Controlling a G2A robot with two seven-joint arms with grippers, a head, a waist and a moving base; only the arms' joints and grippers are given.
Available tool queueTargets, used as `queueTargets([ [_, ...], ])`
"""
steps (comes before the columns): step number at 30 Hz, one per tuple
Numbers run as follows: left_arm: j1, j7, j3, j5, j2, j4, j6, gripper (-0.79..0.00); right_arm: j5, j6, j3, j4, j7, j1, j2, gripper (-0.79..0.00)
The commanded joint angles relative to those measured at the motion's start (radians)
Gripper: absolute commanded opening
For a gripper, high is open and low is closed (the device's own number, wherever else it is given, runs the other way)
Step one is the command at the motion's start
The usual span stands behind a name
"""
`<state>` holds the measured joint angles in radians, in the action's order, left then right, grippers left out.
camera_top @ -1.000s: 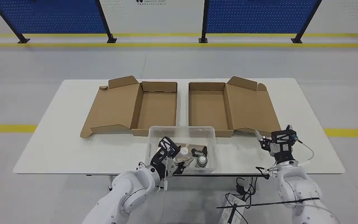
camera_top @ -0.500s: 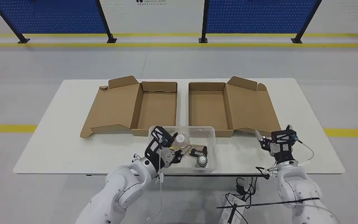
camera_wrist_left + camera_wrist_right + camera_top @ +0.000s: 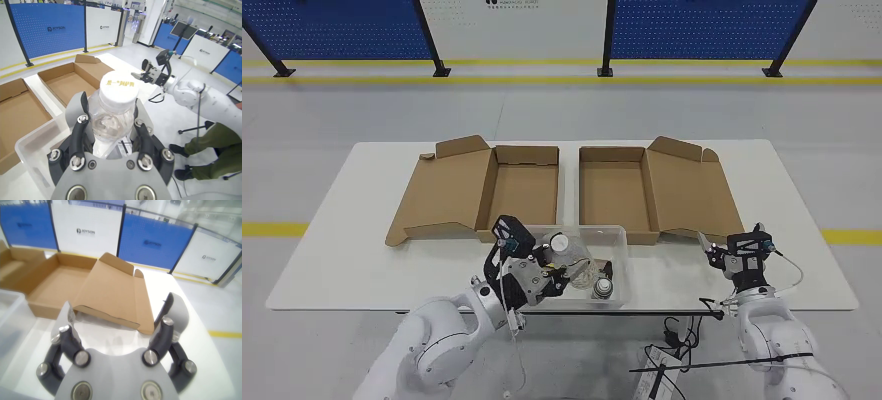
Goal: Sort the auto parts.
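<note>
My left gripper (image 3: 111, 113) is shut on a small clear bottle (image 3: 113, 115) with a white cap (image 3: 559, 243), held above the left part of the clear plastic bin (image 3: 614, 233). In the bin lie a dark part (image 3: 599, 270) and a capped container (image 3: 604, 290). Two open cardboard boxes lie behind the bin, one on the left (image 3: 523, 196) and one on the right (image 3: 614, 194). My right gripper (image 3: 119, 311) stands open and holds nothing, over the table near its right front edge (image 3: 720, 256), just in front of the right box's flap (image 3: 115, 294).
The left box's lid flap (image 3: 439, 195) spreads toward the table's left side, and the right box's flap (image 3: 690, 190) spreads to the right. White tabletop (image 3: 342, 250) lies bare at the left front. A person's legs (image 3: 208, 149) stand beside the table.
My left gripper has risen out of the bin with the bottle. The right arm has kept still.
</note>
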<state>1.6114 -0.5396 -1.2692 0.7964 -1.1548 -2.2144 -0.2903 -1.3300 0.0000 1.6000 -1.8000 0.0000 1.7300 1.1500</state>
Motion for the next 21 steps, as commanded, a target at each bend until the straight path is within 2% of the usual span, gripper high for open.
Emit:
queueTargets([
  [1,0.01,-0.038,-0.019,-0.072,0.003,-0.022,-0.007,-0.785,0.0,0.0,0.0,0.0,0.0,0.0,0.0,0.0],
  [4,0.015,-0.079,-0.049,-0.161,0.008,-0.043,-0.023,-0.785,0.0,0.0,0.0,0.0,0.0,0.0,0.0,0.0],
  [6,0.02,-0.118,-0.06,-0.295,0.01,-0.031,-0.019,-0.785,0.0,0.0,0.0,0.0,0.0,0.0,0.0,0.0],
  [12,-0.051,-0.23,-0.144,-0.544,0.02,0.003,-0.007,-0.785,0.0,0.0,0.0,0.0,0.0,0.0,0.0,0.0],
  [18,-0.08,-0.311,-0.187,-0.705,0.029,0.012,0.024,-0.785,0.0,0.0,0.0,0.0,0.0,0.0,0.0,0.0],
  [21,-0.087,-0.344,-0.2,-0.729,0.033,0.003,0.022,-0.785,0.0,0.0,0.0,0.0,0.0,0.0,0.0,0.0],
])
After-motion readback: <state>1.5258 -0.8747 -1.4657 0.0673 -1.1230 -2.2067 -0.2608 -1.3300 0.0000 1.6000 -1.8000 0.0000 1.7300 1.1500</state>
